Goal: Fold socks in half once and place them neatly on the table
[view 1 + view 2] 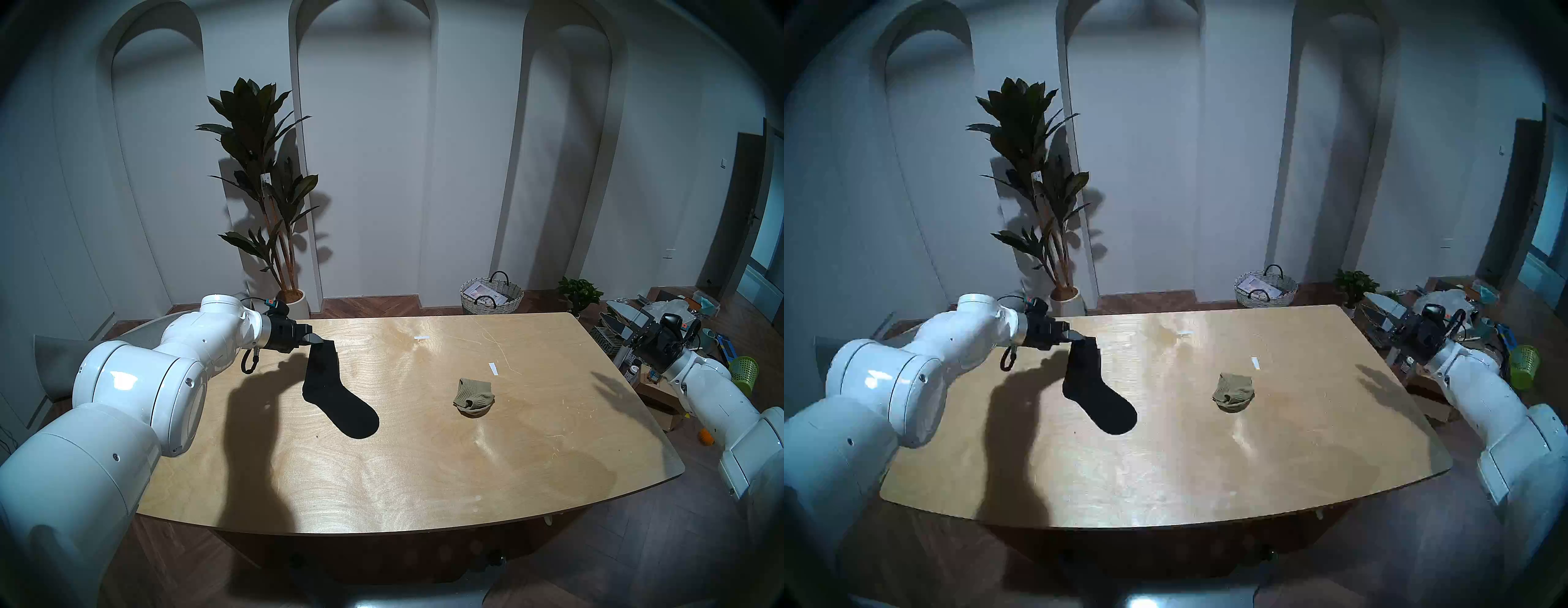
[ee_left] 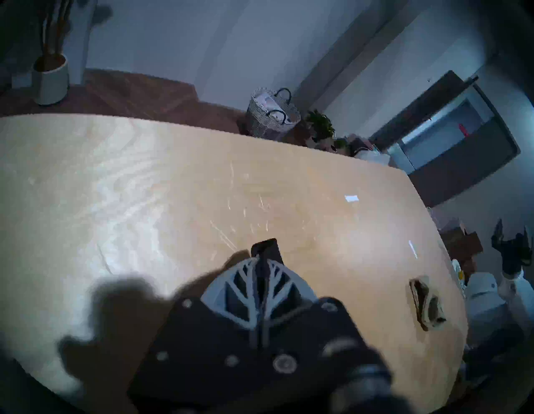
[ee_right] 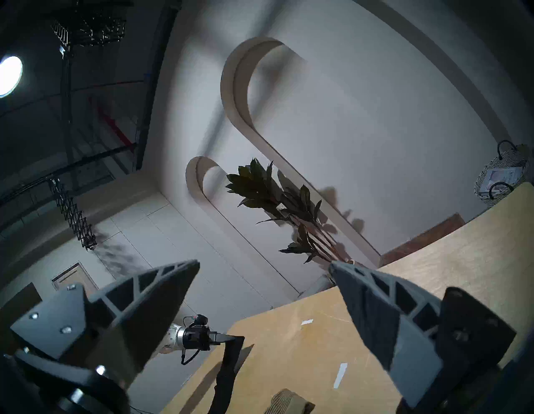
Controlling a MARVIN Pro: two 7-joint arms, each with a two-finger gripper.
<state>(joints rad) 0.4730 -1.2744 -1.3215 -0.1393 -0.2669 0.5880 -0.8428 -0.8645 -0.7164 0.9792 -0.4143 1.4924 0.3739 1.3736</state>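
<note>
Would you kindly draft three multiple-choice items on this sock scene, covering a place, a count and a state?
1. Where does the olive-tan sock lie?
A. on the table, right of the black sock
B. in the wicker basket
C. under the black sock

2. How many socks are in view?
A. one
B. two
C. three

3. What is the left gripper doing?
A. hanging open
B. pinching the olive-tan sock
C. pinching the black sock's cuff

Answers: 1 A, it sits alone on the bare wood; 2 B, one black and one olive-tan; 3 C, the cuff is raised at its fingertips while the foot rests on the table.
</note>
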